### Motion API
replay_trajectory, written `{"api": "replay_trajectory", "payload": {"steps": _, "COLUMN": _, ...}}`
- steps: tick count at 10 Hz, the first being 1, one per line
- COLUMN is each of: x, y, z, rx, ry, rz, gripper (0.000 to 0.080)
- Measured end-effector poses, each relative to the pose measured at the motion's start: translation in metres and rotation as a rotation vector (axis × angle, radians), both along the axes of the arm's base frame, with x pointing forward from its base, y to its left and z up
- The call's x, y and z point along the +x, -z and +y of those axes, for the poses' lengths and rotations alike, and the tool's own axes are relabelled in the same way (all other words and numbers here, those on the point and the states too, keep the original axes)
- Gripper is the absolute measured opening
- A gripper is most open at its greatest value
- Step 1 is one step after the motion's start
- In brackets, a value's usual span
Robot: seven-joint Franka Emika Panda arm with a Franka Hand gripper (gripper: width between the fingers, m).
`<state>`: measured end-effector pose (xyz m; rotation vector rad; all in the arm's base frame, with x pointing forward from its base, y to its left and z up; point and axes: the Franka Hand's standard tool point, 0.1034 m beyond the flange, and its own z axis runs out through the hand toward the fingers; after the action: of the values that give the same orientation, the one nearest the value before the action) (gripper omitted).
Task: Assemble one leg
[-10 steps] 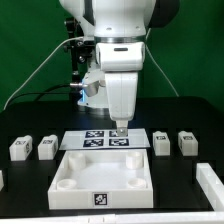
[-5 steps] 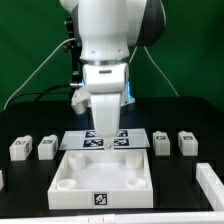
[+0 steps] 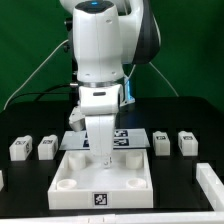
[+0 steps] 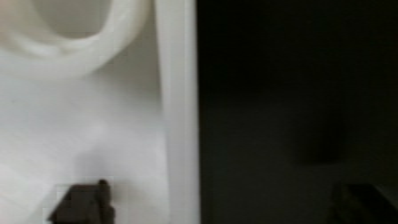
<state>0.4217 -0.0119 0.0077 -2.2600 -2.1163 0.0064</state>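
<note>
Watching the exterior view, I see the gripper [image 3: 104, 160] hanging low over the white panel's [image 3: 135, 165] back wall, mid-frame. On the wrist view its fingers [image 4: 80, 202] stand wide apart: open. One leg [image 3: 46, 147] sits on the table [image 3: 25, 172] at the exterior view's left, another leg [image 3: 161, 141] at its right, both well apart from the gripper.

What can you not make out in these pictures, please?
Exterior view: the robot arm hides the middle of the thin flat white marker board. The claw blends into the large white square plastic panel, so contact is unclear. The right edge cuts off one long white bar.
Wrist view: blurred, and the panel's round socket is cut off by the edge.
</note>
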Motion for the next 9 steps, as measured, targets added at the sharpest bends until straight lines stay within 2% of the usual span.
{"api": "replay_trajectory", "payload": {"steps": 1, "x": -0.0001, "y": 0.0001, "z": -0.0001, "rx": 0.000, "ry": 0.000, "rz": 0.000, "gripper": 0.0510}}
{"api": "replay_trajectory", "payload": {"steps": 3, "x": -0.0002, "y": 0.0001, "z": -0.0001, "rx": 0.000, "ry": 0.000, "rz": 0.000, "gripper": 0.0210}}
{"api": "replay_trajectory", "payload": {"steps": 4, "x": -0.0002, "y": 0.0001, "z": -0.0002, "rx": 0.000, "ry": 0.001, "rz": 0.000, "gripper": 0.0210}}
{"api": "replay_trajectory", "payload": {"steps": 5, "x": 0.0013, "y": -0.0008, "z": -0.0003, "rx": 0.000, "ry": 0.001, "rz": -0.006, "gripper": 0.0059}}
{"api": "replay_trajectory", "payload": {"steps": 9, "x": 0.0026, "y": -0.0013, "z": -0.0003, "rx": 0.000, "ry": 0.001, "rz": -0.012, "gripper": 0.0058}}
